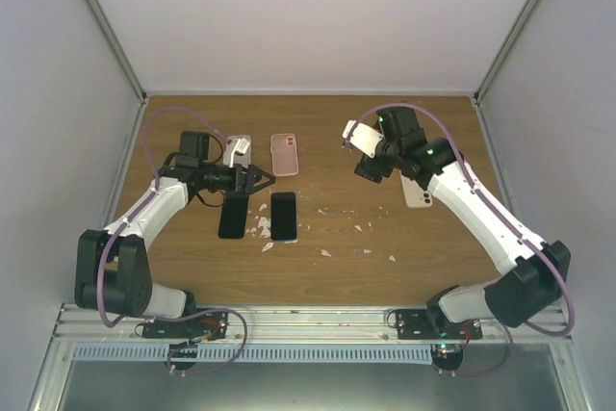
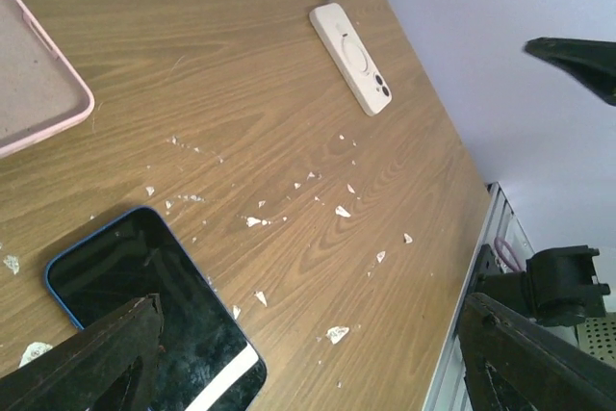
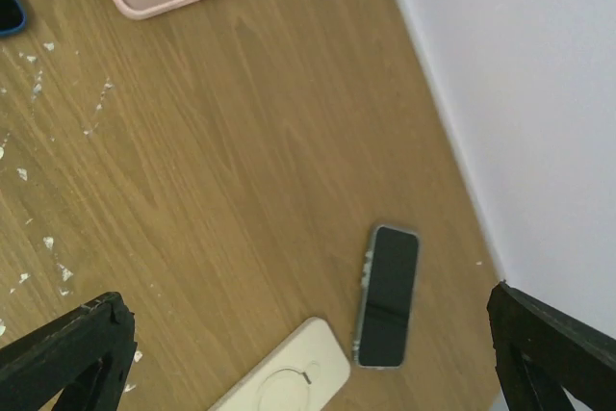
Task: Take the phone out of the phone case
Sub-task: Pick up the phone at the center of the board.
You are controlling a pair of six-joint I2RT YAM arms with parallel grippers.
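So where is the phone?

Lying flat on the counter [image 1: 385,267], screen up. It's the blue-rimmed phone [image 2: 183,286], near the middle, with a black phone [image 1: 233,216] just beside it on the left arm's side. Whether that blue rim is a case or the phone's own body, I cannot tell.

And the left gripper?

The left gripper [image 2: 313,303] hangs above that phone with its jaws spread wide and nothing between them. In the wrist view one finger overlaps the phone's edge, and the other is well off to the side.

Any cases about?

Three. A pink case [image 1: 284,154] lies hollow side up, empty, just beyond the two phones toward the back wall. A cream case [image 2: 353,57] lies back up on the right side, partly under the right arm, with dark lenses showing in its camera cutout. A pale, see-through case lies beyond the black phone, partly under the left gripper.

What of the right gripper?

The right gripper [image 3: 306,295] is released as well — jaws fully apart, holding nothing, raised above the counter. Below it lie the cream case and a dark phone [image 3: 388,295], screen up. They are near each other but apart, the phone closer to the wall.

Anything else on the wood?

Small white flecks [image 2: 337,211] — scattered beside the blue-rimmed phone and out across the middle.
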